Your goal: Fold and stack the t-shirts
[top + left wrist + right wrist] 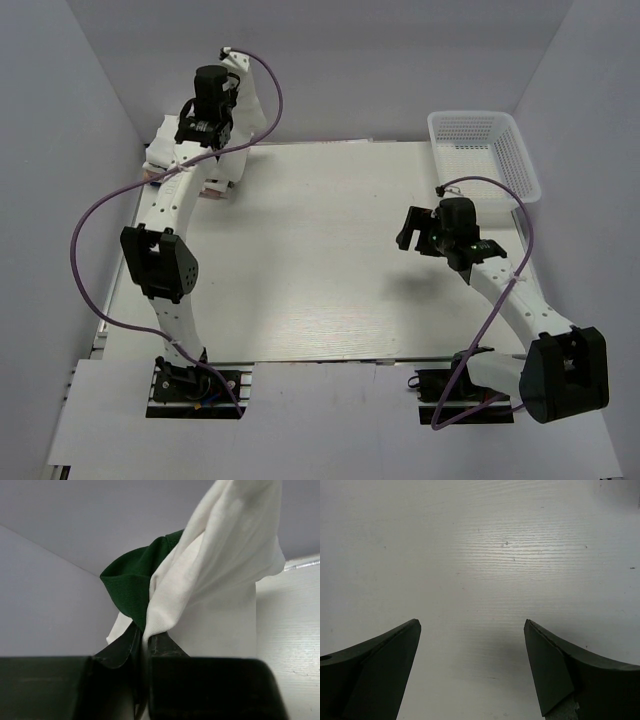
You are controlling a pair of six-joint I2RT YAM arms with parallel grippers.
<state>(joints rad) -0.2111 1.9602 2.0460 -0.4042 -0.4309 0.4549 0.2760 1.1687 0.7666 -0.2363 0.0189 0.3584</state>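
At far-left counter (330, 260) corner, your left fingers (122, 650) clenched on white cloth t-shirt with dark green sleeve (220, 580), bunched, running straight out beyond tips. Your right fingers (385, 655) spread, holding nothing, well apart at mid-right; right arm nearer.

Left arm (162, 205), right arm (515, 292): white links, black joint housings. Purple cables (74, 245) loop at 9 and 3 o'clock. Fingers (375, 675) black, wedge-shaped.

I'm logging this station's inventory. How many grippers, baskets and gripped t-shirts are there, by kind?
Grippers: 2, the left gripper and the right gripper
White mesh basket: 1
T-shirt held up by the left gripper: 1
Total: 4. The folded pile by the left arm is too hidden to count.
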